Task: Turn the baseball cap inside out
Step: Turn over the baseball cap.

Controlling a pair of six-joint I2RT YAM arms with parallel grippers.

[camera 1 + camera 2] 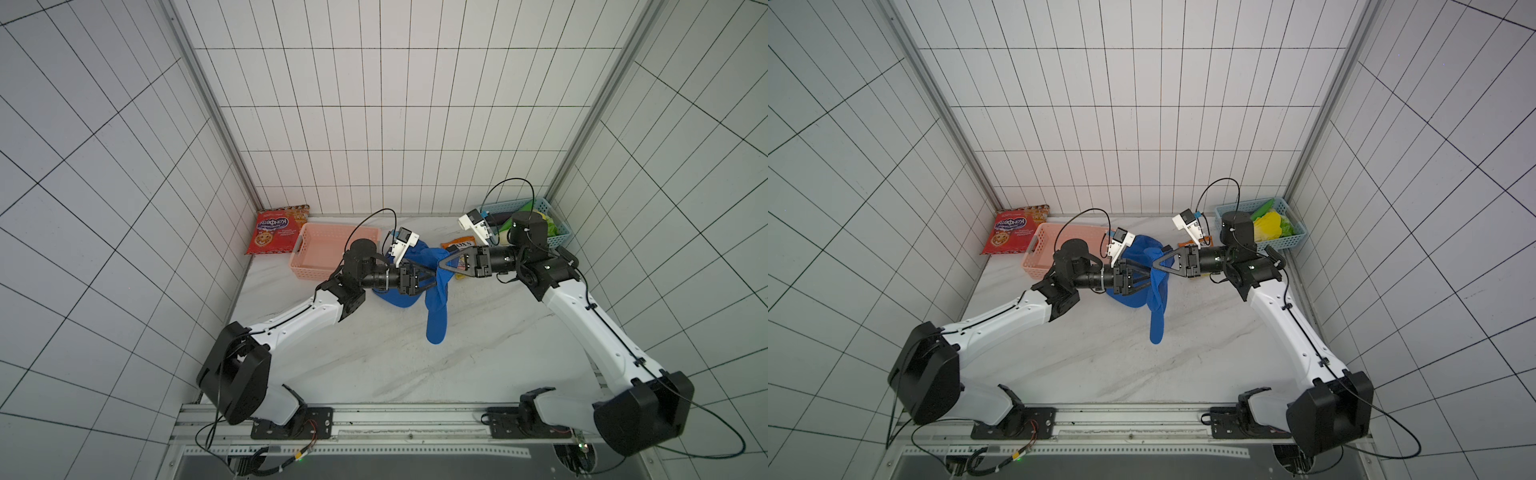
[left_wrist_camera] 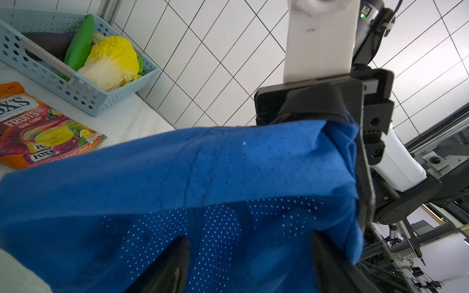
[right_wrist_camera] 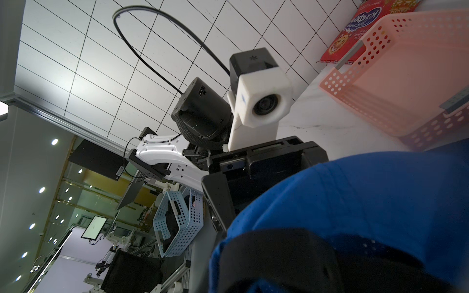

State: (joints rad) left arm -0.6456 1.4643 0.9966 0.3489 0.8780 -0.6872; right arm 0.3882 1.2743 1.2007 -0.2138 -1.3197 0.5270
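The blue baseball cap (image 1: 437, 307) hangs crumpled above the table between my two grippers, and its brim end droops toward the marble. Both top views show it (image 1: 1156, 309). My right gripper (image 1: 440, 268) is shut on a bunched edge of the cap, where a black inner band (image 2: 312, 106) shows. My left gripper (image 1: 431, 277) faces it from the other side. It is open, its fingers (image 2: 177, 256) spread wide against perforated blue cloth (image 2: 203, 165). In the right wrist view the cap (image 3: 368, 197) covers that gripper's own fingertips.
A pink basket (image 1: 324, 249) and a red cookie bag (image 1: 276, 230) stand at the back left. A blue basket (image 1: 559, 237) with vegetables sits in the back right corner, and an orange candy bag (image 2: 45, 132) lies beside it. Tiled walls close in three sides.
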